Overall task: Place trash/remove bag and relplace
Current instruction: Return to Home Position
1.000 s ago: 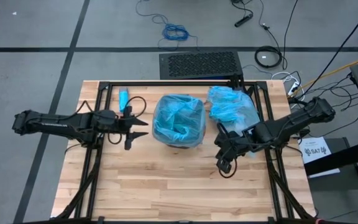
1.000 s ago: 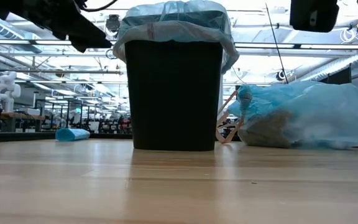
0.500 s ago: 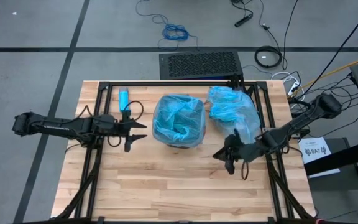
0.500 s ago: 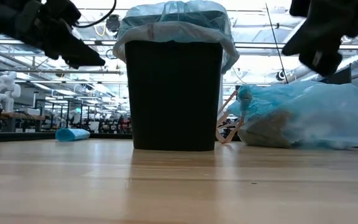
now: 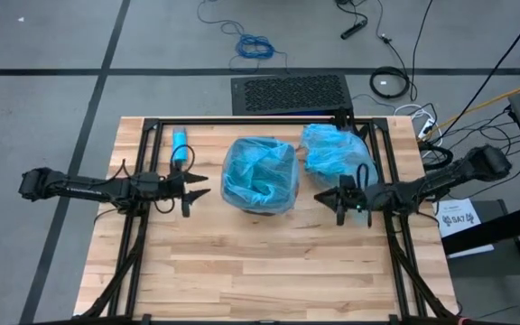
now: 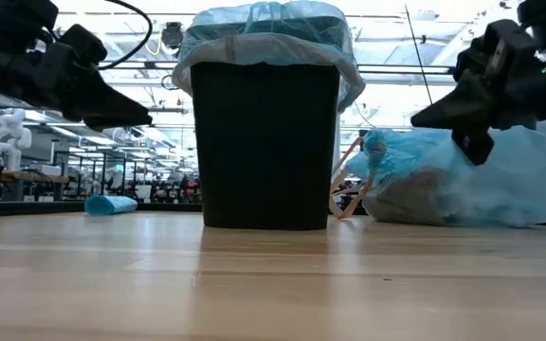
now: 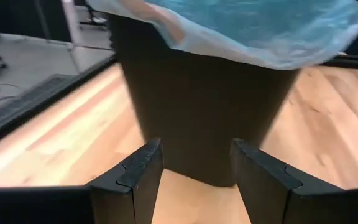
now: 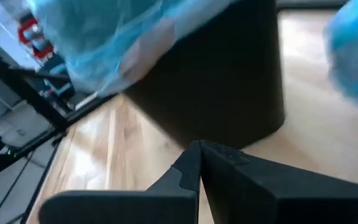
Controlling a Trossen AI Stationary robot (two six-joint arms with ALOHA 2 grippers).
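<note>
Blue-lined bin point(image 5: 259, 176) between left fingers point(image 7: 132, 180) and right fingers point(image 8: 185, 177)

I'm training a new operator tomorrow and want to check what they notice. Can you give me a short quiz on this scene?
1. True or false: the black bin has a blue liner fitted over its rim.
2. Which tool has its fingers apart? A) left tool B) right tool C) both
3. Fill in: the full blue bag lies beside the bin, nearer the ___ tool.
Key: 1 true; 2 A; 3 right.
</note>
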